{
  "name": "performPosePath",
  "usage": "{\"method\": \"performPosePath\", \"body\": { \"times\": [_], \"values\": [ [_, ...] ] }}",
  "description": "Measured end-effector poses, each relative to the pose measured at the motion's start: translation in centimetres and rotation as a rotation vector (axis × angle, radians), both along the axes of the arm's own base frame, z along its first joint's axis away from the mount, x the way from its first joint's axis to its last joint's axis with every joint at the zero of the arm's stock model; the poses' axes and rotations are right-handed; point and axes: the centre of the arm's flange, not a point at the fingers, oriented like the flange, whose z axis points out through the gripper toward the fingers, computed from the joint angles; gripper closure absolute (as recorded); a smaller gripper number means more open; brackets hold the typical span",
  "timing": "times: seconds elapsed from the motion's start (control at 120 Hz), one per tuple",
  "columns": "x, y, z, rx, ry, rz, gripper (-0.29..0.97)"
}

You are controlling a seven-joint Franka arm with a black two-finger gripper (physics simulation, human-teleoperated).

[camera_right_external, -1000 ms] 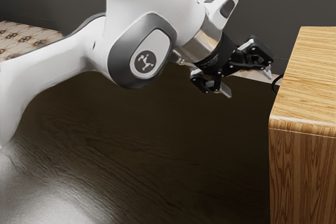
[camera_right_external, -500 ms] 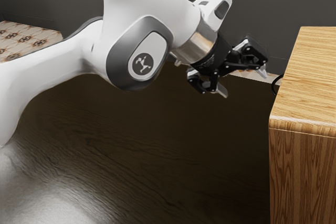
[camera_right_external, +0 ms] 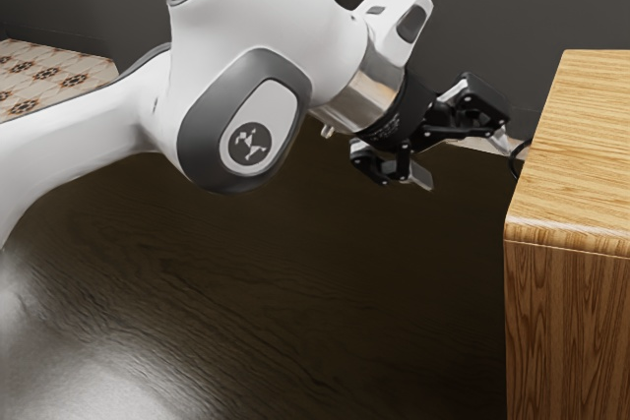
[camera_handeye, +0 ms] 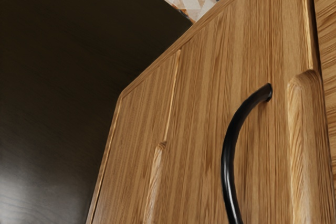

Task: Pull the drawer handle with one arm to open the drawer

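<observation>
A wooden cabinet stands at the exterior view's right edge. A black curved handle sticks out from its shaded front face. My black gripper hangs just to the exterior view's left of that handle, a short gap away, pointing toward the cabinet. Its fingers stand apart, open, with nothing between them. In the wrist view the cabinet front shows its panelled drawer faces, and the black handle arches off the nearest panel, close ahead of my hand.
A dark wooden floor stretches under the arm. A patterned tiled patch lies at the far left by the dark wall. My white arm spans the upper left.
The arm's upper links have swung slightly left and lower. The hand has turned a little while staying about the same distance from the handle. The cabinet has not moved.
</observation>
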Motion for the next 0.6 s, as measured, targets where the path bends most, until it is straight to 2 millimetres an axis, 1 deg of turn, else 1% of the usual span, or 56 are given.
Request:
{"method": "performPosePath", "body": {
  "times": [0.133, 0.158, 0.2, 0.225, 0.25, 0.317, 0.375, 0.442, 0.6],
  "values": [
    [1.0, 3.3, 0.1, 0.003, -0.004, 0.062, 0.01],
    [0.8, 4.0, 0.0, 0.005, -0.002, 0.074, 0.01],
    [-0.4, 5.0, -0.1, 0.01, 0.002, 0.09, 0.01],
    [-1.0, 4.9, -0.1, 0.012, 0.003, 0.09, 0.01],
    [-1.3, 4.4, -0.2, 0.014, 0.005, 0.082, 0.01],
    [-0.6, 3.0, -0.9, 0.012, 0.013, 0.059, 0.01],
    [0.0, 2.5, -1.5, 0.011, 0.02, 0.053, 0.01],
    [0.4, 2.8, -1.5, 0.008, 0.02, 0.059, 0.01],
    [1.5, 4.4, -1.4, 0.002, 0.014, 0.088, 0.01]
  ]
}}
